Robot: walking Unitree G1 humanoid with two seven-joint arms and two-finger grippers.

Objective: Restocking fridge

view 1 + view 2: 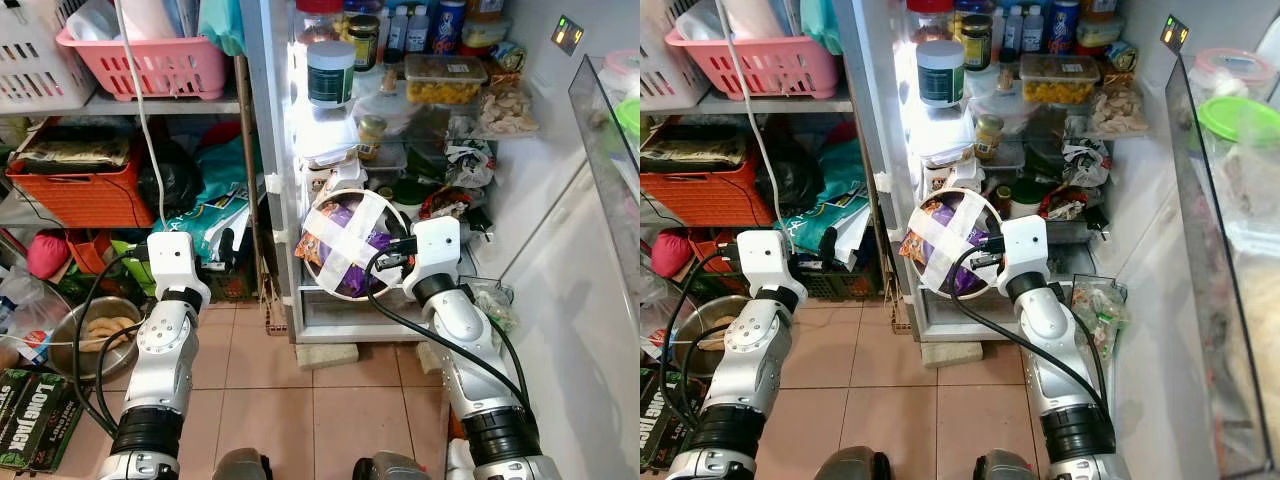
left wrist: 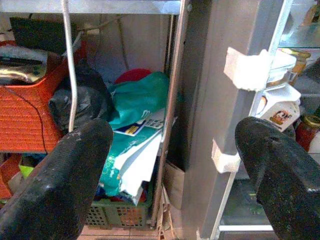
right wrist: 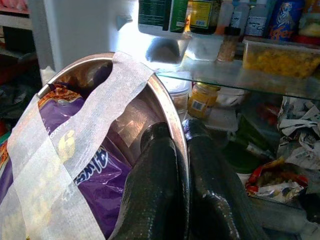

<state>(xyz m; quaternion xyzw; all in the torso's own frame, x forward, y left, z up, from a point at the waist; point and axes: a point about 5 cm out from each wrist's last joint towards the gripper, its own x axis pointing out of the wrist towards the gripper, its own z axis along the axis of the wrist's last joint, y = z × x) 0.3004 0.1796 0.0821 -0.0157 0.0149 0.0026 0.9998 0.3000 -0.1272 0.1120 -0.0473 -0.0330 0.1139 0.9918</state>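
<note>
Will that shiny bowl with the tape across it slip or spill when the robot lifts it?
The metal bowl looks smooth, so it might slip, though the right tool pinches its rim. It hangs tilted, but the tape probably keeps the purple packet in. It seems stiff, not floppy.

Two steel bowls, two claws.

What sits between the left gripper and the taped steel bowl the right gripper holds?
In the left eye view, the fridge's grey side wall stands between the left gripper and the taped bowl; the left wrist view shows that wall too.
</note>
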